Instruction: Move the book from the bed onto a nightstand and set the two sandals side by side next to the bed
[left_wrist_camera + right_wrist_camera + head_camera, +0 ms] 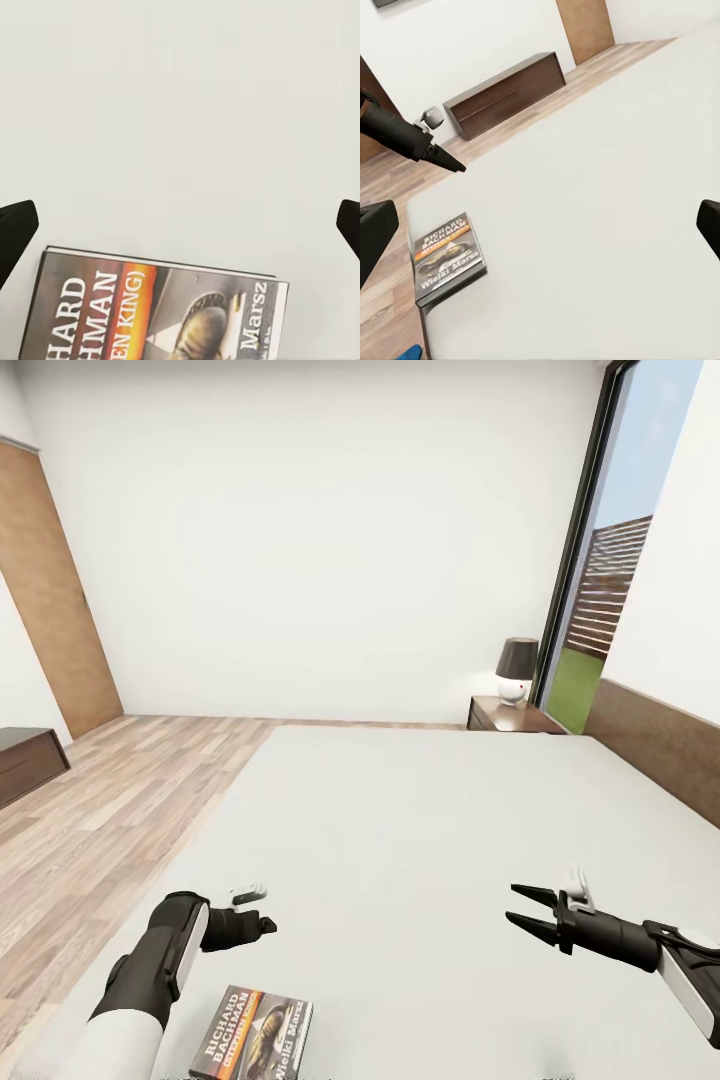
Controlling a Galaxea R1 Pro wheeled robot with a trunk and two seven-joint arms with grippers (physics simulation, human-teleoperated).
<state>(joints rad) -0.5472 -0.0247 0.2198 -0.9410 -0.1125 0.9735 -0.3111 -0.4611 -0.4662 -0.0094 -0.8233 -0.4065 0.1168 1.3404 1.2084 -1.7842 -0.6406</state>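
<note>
Book (252, 1035): laid flat, cover up, on the pale grey mattress of the bed (420, 830), at the bed's near corner by the floor-side edge.
Left end effector (262, 926): held just above the mattress, beyond the book and apart from it; released, with fingertips (16, 225) spread wide on either side of the book's far edge in the left wrist view.
Right end effector (522, 905): held over the mattress, well apart from the book; released, its fingers parted.
Nightstand (512, 715): set at the bed's far corner by the window, with a dark-shaded lamp (516, 670) standing on it.
Sandal (409, 352): a bright blue scrap is seen on the floor below the book's corner of the bed.
TV bench (506, 94): placed against the wall across the wood floor from the bed.
</note>
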